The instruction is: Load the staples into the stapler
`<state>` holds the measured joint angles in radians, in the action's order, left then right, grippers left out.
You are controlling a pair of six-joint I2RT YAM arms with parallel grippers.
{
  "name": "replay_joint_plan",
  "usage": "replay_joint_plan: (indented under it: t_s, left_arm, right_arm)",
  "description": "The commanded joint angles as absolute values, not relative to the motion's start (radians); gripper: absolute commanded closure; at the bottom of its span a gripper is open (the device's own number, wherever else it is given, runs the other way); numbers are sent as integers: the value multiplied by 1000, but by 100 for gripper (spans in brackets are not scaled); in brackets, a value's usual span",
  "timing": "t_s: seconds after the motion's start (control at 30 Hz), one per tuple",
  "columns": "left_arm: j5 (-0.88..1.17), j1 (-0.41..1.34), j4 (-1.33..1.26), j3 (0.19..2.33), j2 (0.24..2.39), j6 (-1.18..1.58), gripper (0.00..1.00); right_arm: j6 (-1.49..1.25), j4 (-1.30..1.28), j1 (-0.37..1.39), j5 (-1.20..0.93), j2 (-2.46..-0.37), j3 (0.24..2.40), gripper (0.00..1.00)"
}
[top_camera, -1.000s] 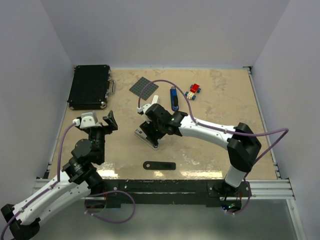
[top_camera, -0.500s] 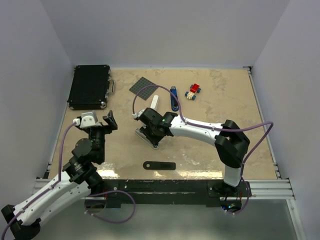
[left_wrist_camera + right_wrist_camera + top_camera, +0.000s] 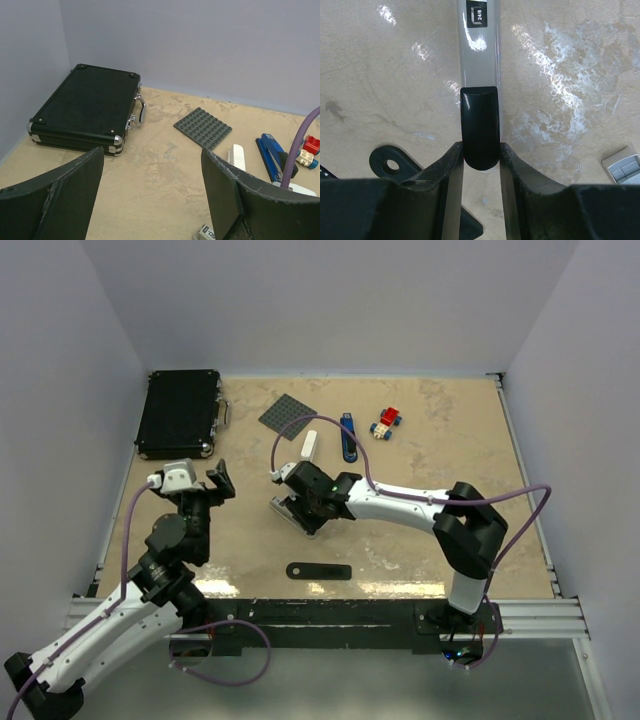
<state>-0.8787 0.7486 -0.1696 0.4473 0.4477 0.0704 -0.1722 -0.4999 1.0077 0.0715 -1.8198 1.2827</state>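
Since a second ago, the right end effector [image 3: 302, 504] has shifted left and down onto the grey stapler [image 3: 293, 516], and its jaws have narrowed. The left arm has not moved.

From the right wrist we see that end effector closed on the grey stapler's black rounded end. One finger presses against each side of it. The grey body, with a small label on top, runs straight ahead of the fingers, flat on the worktop [image 3: 560, 65].

We find the staples [image 3: 620, 165] to the lower right of the right end effector. They show as a pale grey box at the edge of the wrist view. The box lies near the right finger but does not touch it, and it stays clear of the stapler. From above we cannot pick it out.

The left end effector [image 3: 152, 152] hangs above the worktop with its jaws spread wide and nothing between them. Ahead of it to the left lies a black case [image 3: 85, 112]. Ahead of it to the right is a grey studded plate [image 3: 203, 127]. Further right lie a white block [image 3: 237, 156] and a blue stapler [image 3: 270, 159].
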Motion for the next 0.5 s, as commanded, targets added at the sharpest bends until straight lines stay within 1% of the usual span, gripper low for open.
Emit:
replay_joint_plan:
  t_s: [0.0, 0.23, 0.47]
  left_arm:
    - [-838, 724, -190, 462, 460, 109, 17]
    - [-792, 684, -181, 465, 466, 136, 17]
    - [-739, 631, -175, 468, 472, 170, 17]
  right_arm:
    - [-183, -519, 1011, 43, -1940, 1181, 100]
    - [-204, -511, 1011, 29, -1982, 1143, 100]
    - [-203, -569, 1011, 54, -2054, 1184, 100]
